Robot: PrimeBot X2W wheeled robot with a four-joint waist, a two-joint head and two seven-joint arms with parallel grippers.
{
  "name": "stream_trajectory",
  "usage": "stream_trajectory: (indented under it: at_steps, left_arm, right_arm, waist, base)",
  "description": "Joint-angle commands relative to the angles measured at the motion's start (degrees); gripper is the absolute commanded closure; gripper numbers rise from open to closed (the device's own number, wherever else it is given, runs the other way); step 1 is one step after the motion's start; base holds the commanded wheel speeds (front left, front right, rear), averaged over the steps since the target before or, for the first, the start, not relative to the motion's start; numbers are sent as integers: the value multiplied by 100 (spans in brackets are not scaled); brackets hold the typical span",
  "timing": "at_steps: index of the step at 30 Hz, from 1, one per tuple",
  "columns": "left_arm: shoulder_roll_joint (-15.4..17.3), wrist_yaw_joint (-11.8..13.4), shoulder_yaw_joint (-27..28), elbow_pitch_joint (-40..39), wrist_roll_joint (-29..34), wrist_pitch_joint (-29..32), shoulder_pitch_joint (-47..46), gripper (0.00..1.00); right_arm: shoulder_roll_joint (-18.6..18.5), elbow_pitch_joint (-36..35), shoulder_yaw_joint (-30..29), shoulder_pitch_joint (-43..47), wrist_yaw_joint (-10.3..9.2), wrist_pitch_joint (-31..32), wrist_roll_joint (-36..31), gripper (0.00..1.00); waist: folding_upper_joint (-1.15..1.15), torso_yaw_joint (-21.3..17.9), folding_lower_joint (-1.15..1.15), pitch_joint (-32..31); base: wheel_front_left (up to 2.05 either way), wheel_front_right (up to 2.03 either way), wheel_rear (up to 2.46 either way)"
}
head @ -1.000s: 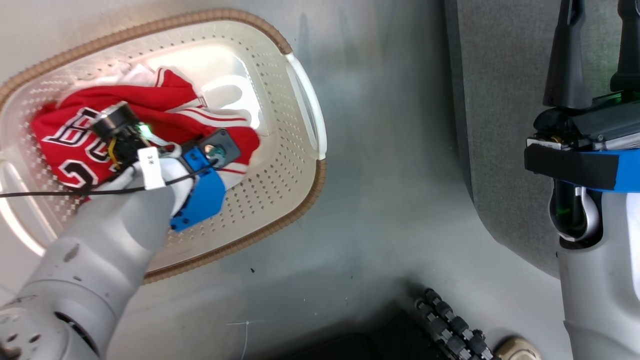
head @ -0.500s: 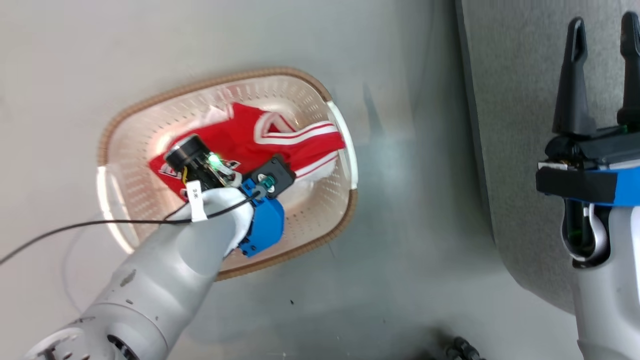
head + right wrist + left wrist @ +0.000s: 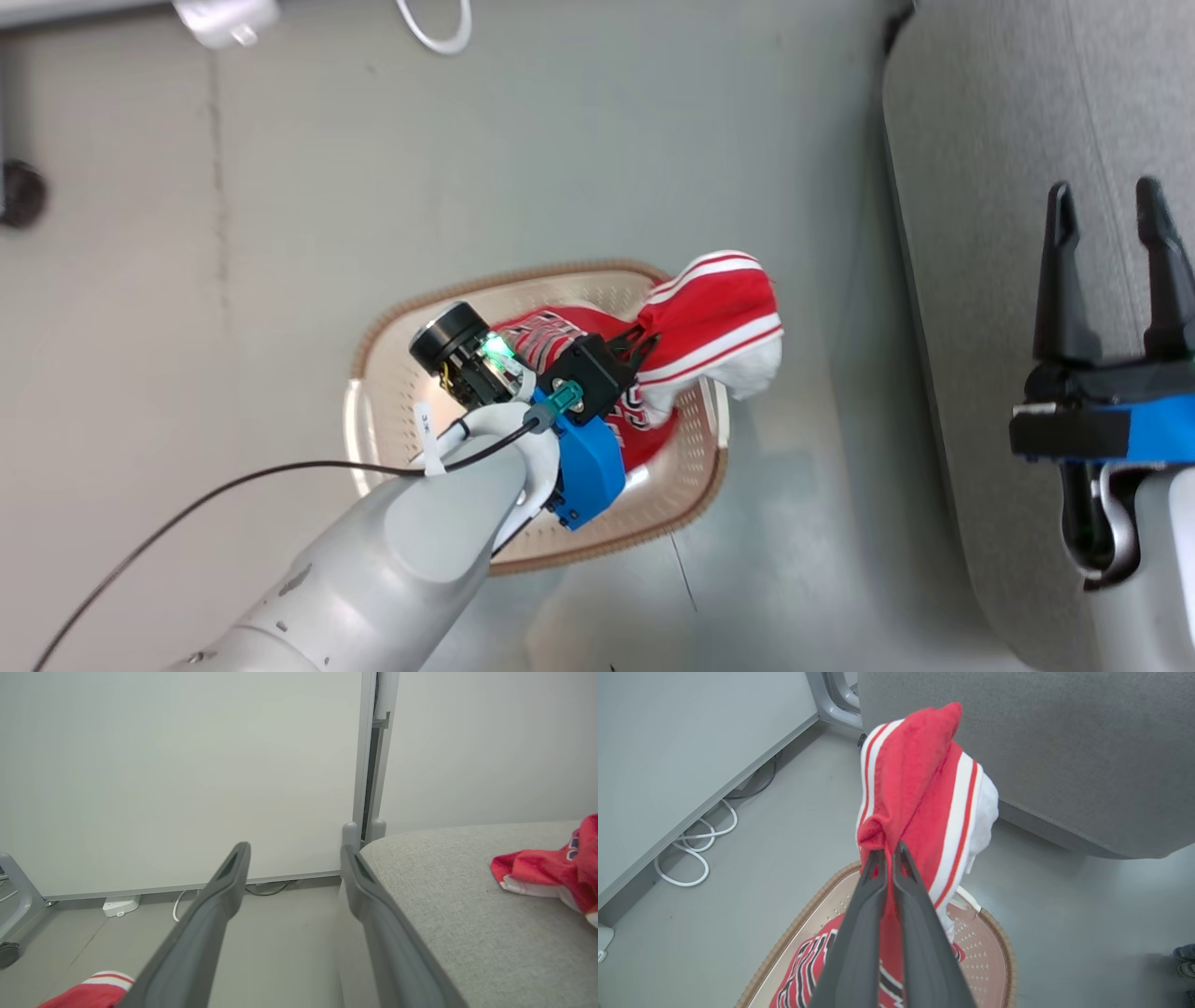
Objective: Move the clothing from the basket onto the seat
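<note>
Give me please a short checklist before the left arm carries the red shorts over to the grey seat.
1. Left gripper holds the shorts: ok, fingers shut on a fold of the fabric.
2. Shorts clear of the basket: cannot tell; the lower end is hidden behind the fingers.
3. Jersey free of the shorts: cannot tell; it lies in the basket, the contact hidden.
4. Free place on the seat: ok, bare fabric beside a red cloth.
5. Right gripper out of the way: ok, open, over the seat, apart from the shorts.
</note>
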Motion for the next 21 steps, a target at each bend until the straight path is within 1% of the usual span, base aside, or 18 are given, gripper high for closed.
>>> stream_trajectory:
  at_steps: [1, 6, 12, 13, 21]
  left_arm:
    - [37, 45, 76, -109, 28, -27, 112, 100]
    - [82, 134, 407, -659, 49, -28, 352, 100]
    - [92, 167, 732, -1243, 108, -29, 548, 100]
    - [91, 166, 801, -1381, 121, -28, 595, 100]
    - [52, 115, 983, -1680, 68, -28, 646, 100]
  right_arm:
    - [-17, 40, -12, 153, -2, -2, -38, 0]
    - [19, 141, -27, 454, -2, -2, -97, 0]
    - [87, 218, -57, 836, -2, -2, -159, 0]
    - [112, 239, -69, 974, -2, -2, -184, 0]
    - [198, 335, -33, 1387, -2, -2, -235, 0]
  waist:
    - [0, 274, 1, -443]
    - [0, 445, 1, -988]
    - [0, 604, 1, -1569]
    - [0, 650, 1, -1739]
    - [0, 762, 1, -2342]
  base:
    - [0, 0, 0]
    - [0, 0, 0]
    - [0, 0, 0]
    - [0, 0, 0]
    - [0, 0, 0]
